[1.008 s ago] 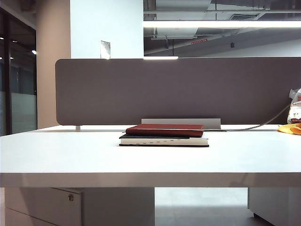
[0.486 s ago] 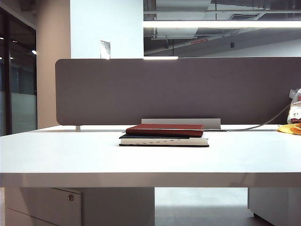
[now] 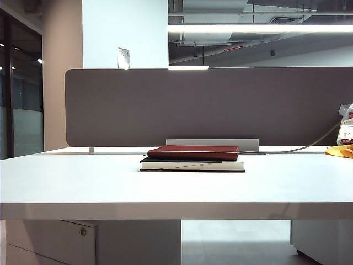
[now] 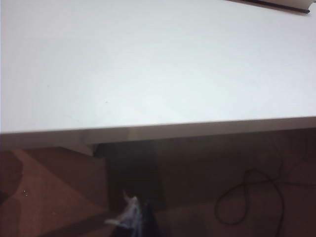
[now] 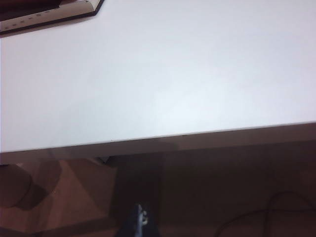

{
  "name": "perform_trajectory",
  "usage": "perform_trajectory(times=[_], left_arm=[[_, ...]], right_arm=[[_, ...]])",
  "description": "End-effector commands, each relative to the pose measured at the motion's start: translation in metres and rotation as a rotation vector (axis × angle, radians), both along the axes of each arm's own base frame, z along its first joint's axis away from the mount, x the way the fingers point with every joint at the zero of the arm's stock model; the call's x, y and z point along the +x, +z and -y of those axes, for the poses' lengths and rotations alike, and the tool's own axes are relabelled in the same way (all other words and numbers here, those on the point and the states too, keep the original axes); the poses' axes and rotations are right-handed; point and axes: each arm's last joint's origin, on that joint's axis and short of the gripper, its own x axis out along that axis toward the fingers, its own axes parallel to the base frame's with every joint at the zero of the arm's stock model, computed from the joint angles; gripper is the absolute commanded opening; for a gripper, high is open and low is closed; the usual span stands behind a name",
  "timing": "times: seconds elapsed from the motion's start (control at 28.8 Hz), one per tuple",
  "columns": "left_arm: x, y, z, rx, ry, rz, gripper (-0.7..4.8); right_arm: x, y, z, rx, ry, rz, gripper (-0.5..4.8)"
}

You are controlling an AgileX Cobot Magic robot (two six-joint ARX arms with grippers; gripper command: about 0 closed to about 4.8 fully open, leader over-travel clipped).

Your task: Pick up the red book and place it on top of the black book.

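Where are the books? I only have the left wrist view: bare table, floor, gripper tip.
Observer: The exterior view shows the red book lying flat on the black book, mid-table.
Operator: Is the right gripper near them?
Observer: No. Its wrist view shows the right gripper shut, below the table's front edge, over the floor.
Operator: Does either arm show in the exterior view?
Observer: Neither does. The left gripper likewise hangs below the front edge.
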Motion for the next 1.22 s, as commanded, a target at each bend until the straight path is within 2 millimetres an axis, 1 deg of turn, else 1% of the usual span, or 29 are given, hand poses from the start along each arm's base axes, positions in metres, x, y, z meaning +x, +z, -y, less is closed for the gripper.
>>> perform_trajectory(times=[0.03,0.14,0.31,0.52,0.63,0.69,0.83,0.94,1.22], left_arm=[[0.000,0.000,0.000,-0.001,0.000,0.005,-0.06],[0.000,0.001,0.000,-0.003,0.001,0.011,-0.06],[-0.002,0.006,-0.001,-0.022,0.001,0.070,-0.06],[-0.005,0.015,-0.003,-0.052,0.009,0.165,-0.06],[-0.005,0.019,-0.007,-0.067,0.040,0.211,-0.06],[-0.005,0.021,-0.013,-0.070,0.090,0.239,-0.06],[-0.005,0.024,-0.024,-0.063,0.203,0.282,-0.06],[-0.006,0.025,-0.028,-0.059,0.244,0.297,-0.06],[-0.006,0.025,-0.029,-0.058,0.249,0.296,-0.06]], right_arm=[[0.001,0.001,0.000,-0.001,0.003,0.015,-0.01],[0.001,0.001,0.000,-0.001,0.003,0.015,-0.01],[-0.001,0.004,0.000,0.000,0.003,0.052,-0.01],[-0.007,0.019,0.000,0.007,0.003,0.235,-0.01],[-0.011,0.026,0.000,0.009,0.002,0.322,-0.01],[-0.011,0.029,0.001,0.010,0.000,0.349,-0.01],[-0.010,0.030,0.001,0.010,0.000,0.358,-0.01],[-0.010,0.030,0.001,0.010,0.000,0.357,-0.01],[-0.010,0.030,0.001,0.010,0.000,0.357,-0.01]])
